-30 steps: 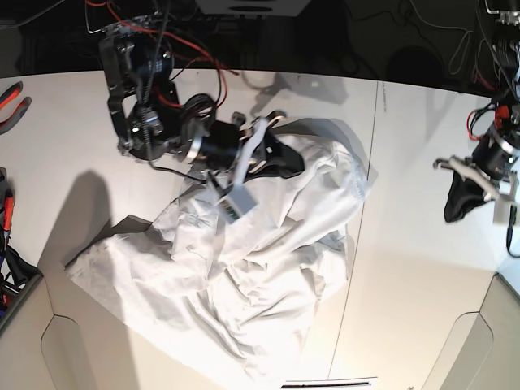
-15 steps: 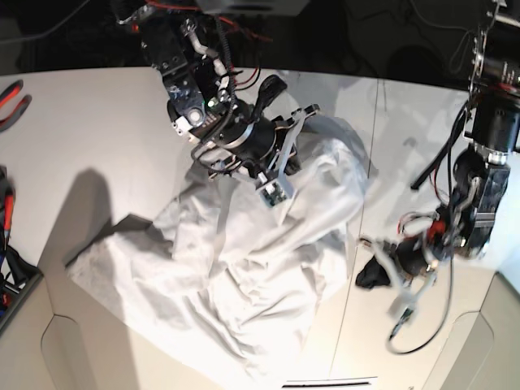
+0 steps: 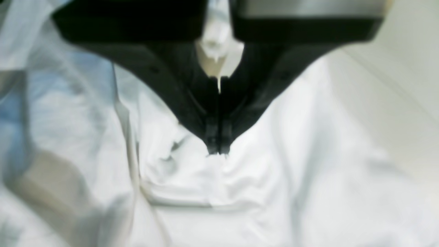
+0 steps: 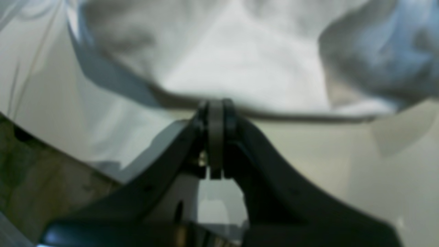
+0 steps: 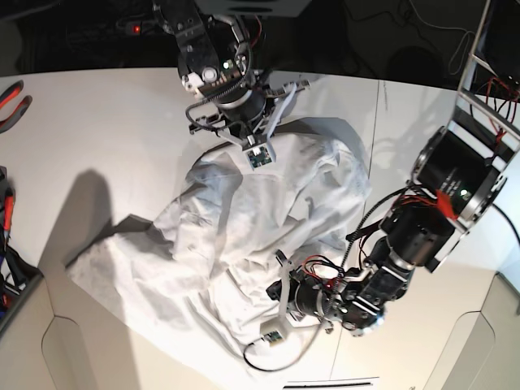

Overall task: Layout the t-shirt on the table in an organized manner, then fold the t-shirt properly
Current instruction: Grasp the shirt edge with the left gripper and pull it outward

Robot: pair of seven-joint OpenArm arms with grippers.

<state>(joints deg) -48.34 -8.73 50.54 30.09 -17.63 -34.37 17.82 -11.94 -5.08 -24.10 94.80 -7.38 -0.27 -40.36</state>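
- The left gripper [image 3: 218,151] is seen pressed shut, its black jaws meeting in a thin line, with the tips sunk into a puckered fold of the t-shirt [image 3: 240,192]; the cloth is bunched right at the tips and appears pinched, though the blur leaves the hold itself uncertain.
- The right gripper [image 4: 215,106] is likewise closed tight, its tips set against a hemmed edge of the white cloth [image 4: 240,61]; whether the hem is actually caught cannot be told.
- Compared with a second ago, the left arm, then parked well off the garment at the table's right side, has been brought down and across to the near edge of the cloth [image 5: 280,305].
- The right arm, a second earlier lying over the garment's upper left, has been swung back to its far edge, near the table's dark rim [image 5: 258,122].
- The t-shirt [image 5: 244,236] is spread in a crumpled heap on the table [image 5: 73,138], left of the thin dark seam [image 5: 370,179].
- Its long axis is run diagonally, from the near left corner up to the far right; which end is the neck cannot be made out.
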